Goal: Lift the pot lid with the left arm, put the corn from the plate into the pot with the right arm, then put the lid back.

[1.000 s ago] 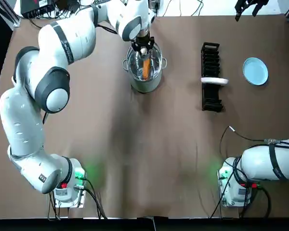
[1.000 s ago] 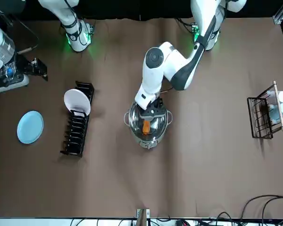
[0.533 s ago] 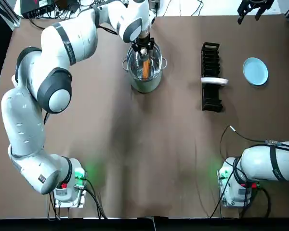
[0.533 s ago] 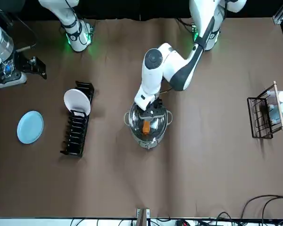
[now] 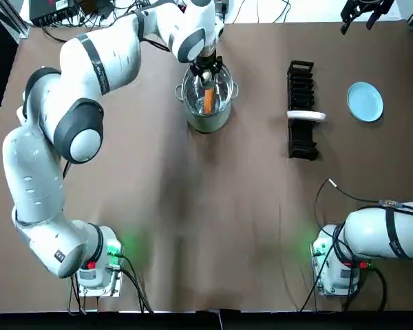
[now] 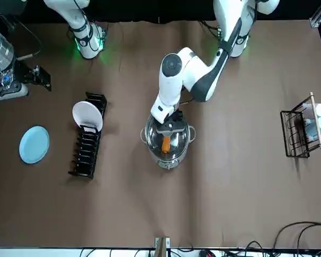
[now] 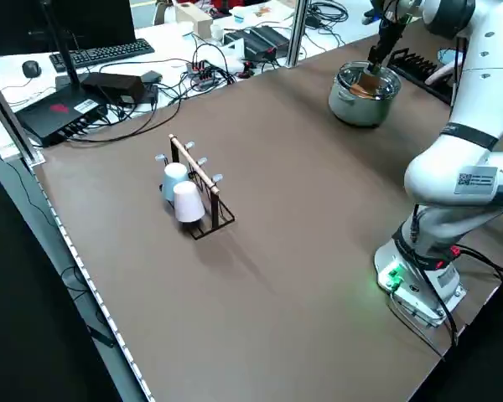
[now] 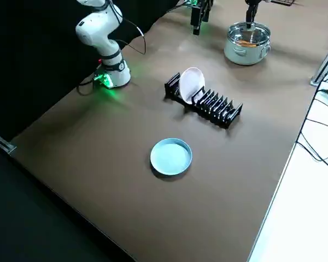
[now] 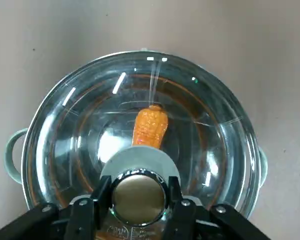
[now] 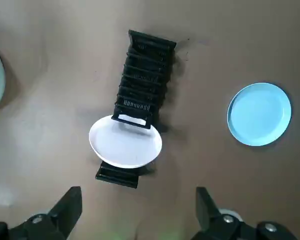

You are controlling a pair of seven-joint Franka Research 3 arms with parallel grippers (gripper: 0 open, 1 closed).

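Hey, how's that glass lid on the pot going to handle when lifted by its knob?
Probably stiff and fairly heavy: the glass lid spans the whole pot. Held at its round knob by the left gripper, it may swing or slip. Being glass, it would likely chip if dropped on the rim. The right gripper idles open near the far edge.

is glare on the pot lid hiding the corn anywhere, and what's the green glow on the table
Left wrist view: white streaks of reflected light cross the glass lid, but the corn shows through clearly. Top view: only an orange sliver shows through the lid; the green glow on the table sits beside the arm bases, likely from lights there.
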